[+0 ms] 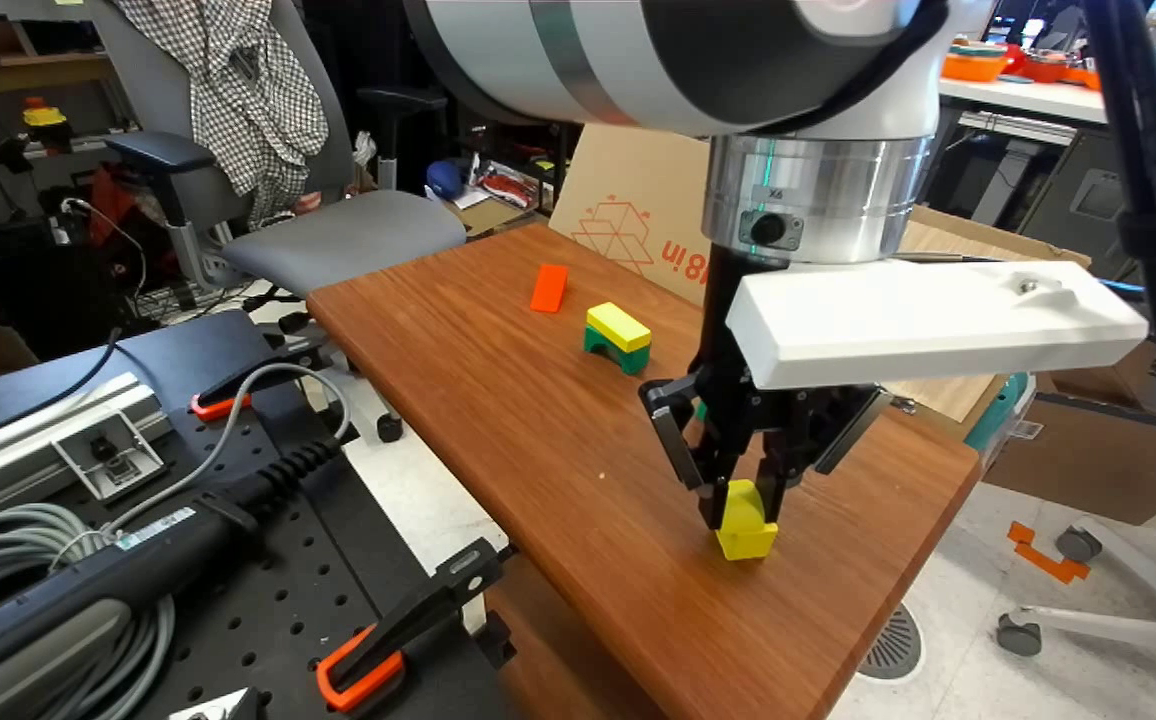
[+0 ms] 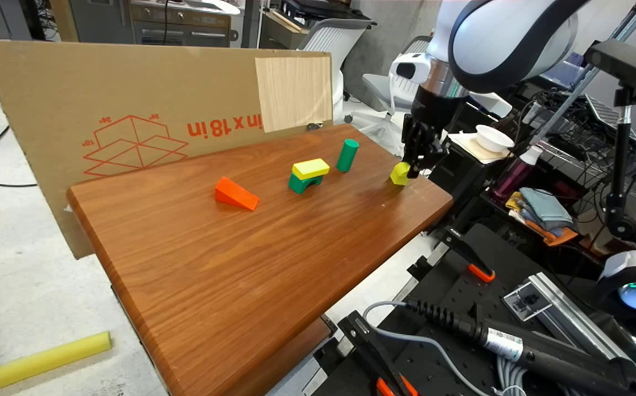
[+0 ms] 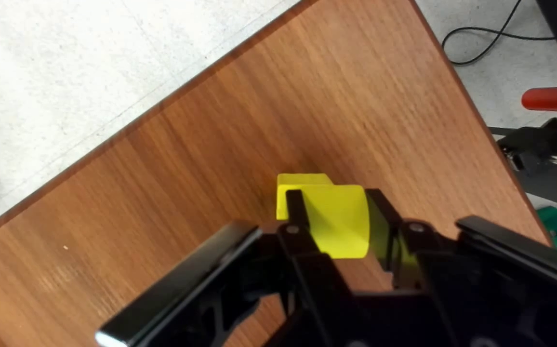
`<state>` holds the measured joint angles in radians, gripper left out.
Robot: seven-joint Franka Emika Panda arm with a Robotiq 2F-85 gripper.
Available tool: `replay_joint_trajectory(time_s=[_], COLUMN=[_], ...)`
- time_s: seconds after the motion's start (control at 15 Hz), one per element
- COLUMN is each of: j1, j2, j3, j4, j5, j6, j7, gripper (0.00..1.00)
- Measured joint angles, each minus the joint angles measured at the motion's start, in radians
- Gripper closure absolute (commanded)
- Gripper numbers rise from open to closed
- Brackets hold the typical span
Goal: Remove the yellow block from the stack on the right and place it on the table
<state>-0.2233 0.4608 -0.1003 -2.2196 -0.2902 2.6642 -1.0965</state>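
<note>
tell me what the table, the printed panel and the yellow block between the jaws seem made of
Table: likely wood, satin; streaky grain, soft reflections. Panel: probably cardboard, matte; tan with red carton-style print. Yellow block: painted wood or plastic, unclear which; smooth, even colour, no visible grain.

Red-orange lettering on the large flat sheet of tan cardboard stands upside down in both exterior views, reading "in x 18in" where most of it shows; the tiny marks around the red-orange line drawing of a box beside it are too small to make out. In an exterior view, the shiny silver metal cylindrical collar carries what looks like "X6". The white rectangular label on the long black cylindrical tool bears print too small to read.
</note>
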Motion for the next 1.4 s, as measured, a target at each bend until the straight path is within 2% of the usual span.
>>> replay_joint_trajectory(time_s=[0.33,0.73,0.93,1.4], j1=[0.041,0.101,0.134,0.245], j2=[-0.044,-0.092,-0.091,-0.049], j3=[0.013,0.085,0.097,0.094], j4=[-0.035,-0.052,-0.054,-0.085], j5=[0.002,0.088,0.093,-0.058], j6=[0.000,-0.082,-0.096,-0.095], j7=[0.072,0.276,0.400,0.719], gripper=[0.91,0.91,0.91,0.91])
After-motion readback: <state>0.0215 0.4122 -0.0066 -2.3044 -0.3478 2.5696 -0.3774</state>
